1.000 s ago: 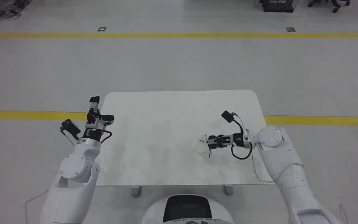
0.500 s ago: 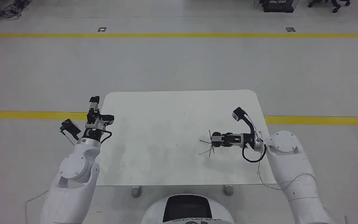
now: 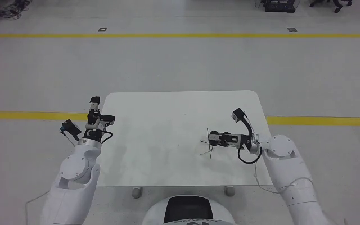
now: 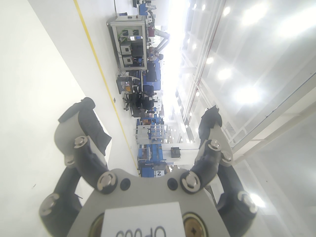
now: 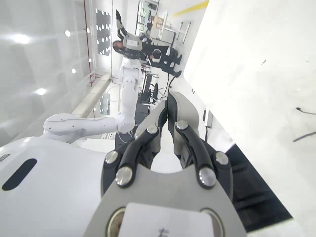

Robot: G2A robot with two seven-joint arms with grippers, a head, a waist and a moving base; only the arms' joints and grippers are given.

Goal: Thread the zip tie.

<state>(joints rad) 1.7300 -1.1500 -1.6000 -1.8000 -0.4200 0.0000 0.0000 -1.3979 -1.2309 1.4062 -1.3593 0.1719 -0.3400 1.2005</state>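
Thin black zip ties lie loose on the white table, right of its middle. My right gripper hangs over them, pointing toward the table's centre. In the right wrist view its fingers are pressed together with nothing showing between them, and two black strands lie on the table beside it. Whether a tie is pinched at the tips I cannot tell. My left gripper is at the table's left edge, raised and pointing away from me. It stands open and holds nothing.
The rest of the tabletop is bare white. Pale floor with yellow lines surrounds the table. The right arm's black cable loops beside its wrist near the table's right edge.
My right arm swung its elbow outward and its gripper shifted slightly toward the table's far side, above the ties. The left arm stayed still.
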